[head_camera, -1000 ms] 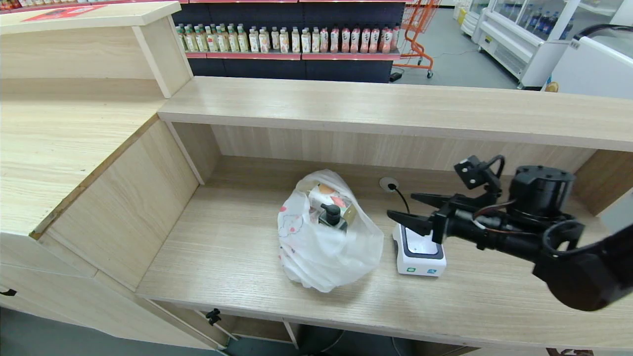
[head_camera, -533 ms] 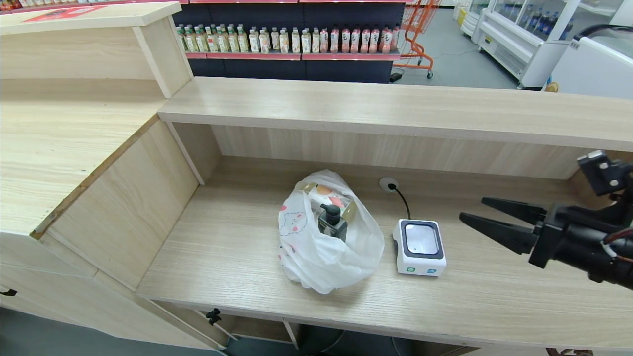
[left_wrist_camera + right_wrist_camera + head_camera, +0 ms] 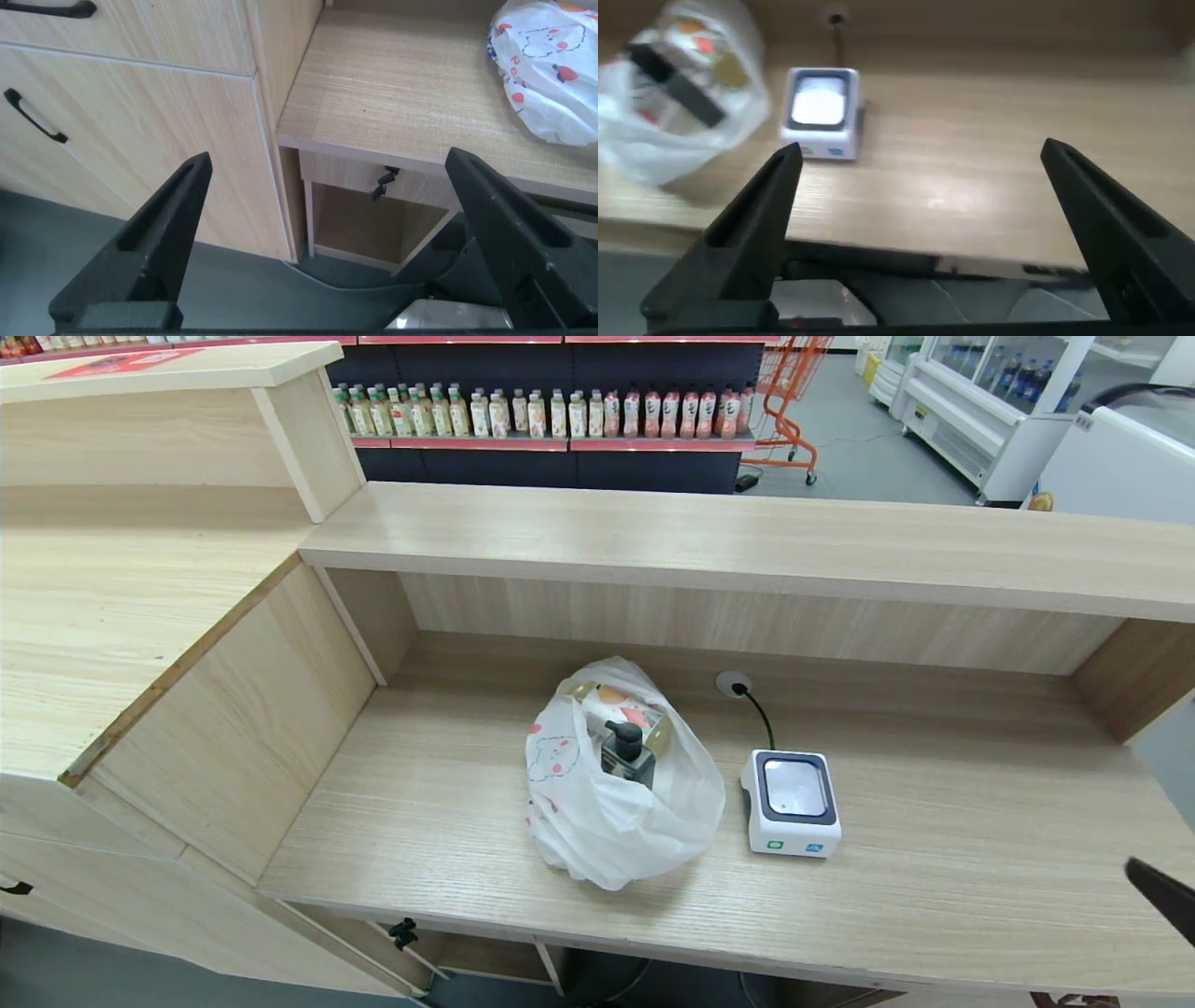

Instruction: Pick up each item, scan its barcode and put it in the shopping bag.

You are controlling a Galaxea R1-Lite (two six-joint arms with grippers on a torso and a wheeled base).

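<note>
A white plastic shopping bag (image 3: 616,803) stands on the lower counter, holding a dark pump bottle (image 3: 625,753) and other packaged items. To its right sits the white barcode scanner (image 3: 792,801) with its cable running to the back. The bag (image 3: 677,103) and the scanner (image 3: 822,114) also appear in the right wrist view, beyond my right gripper (image 3: 924,233), which is open and holds nothing. One of its fingertips (image 3: 1162,896) shows at the right edge of the head view. My left gripper (image 3: 327,233) is open and is held higher than the counter top, before the counter's front, with the bag (image 3: 551,65) off to one side.
The wooden counter (image 3: 934,859) has bare surface right of the scanner. A raised shelf (image 3: 747,541) runs along the back and a side wall (image 3: 233,709) closes the left. Below the counter are drawers with black handles (image 3: 37,117) and an open cubby (image 3: 374,224).
My right arm has drawn back to the right and up, from above the scanner to the head view's lower right edge. The bag and scanner have stayed put.
</note>
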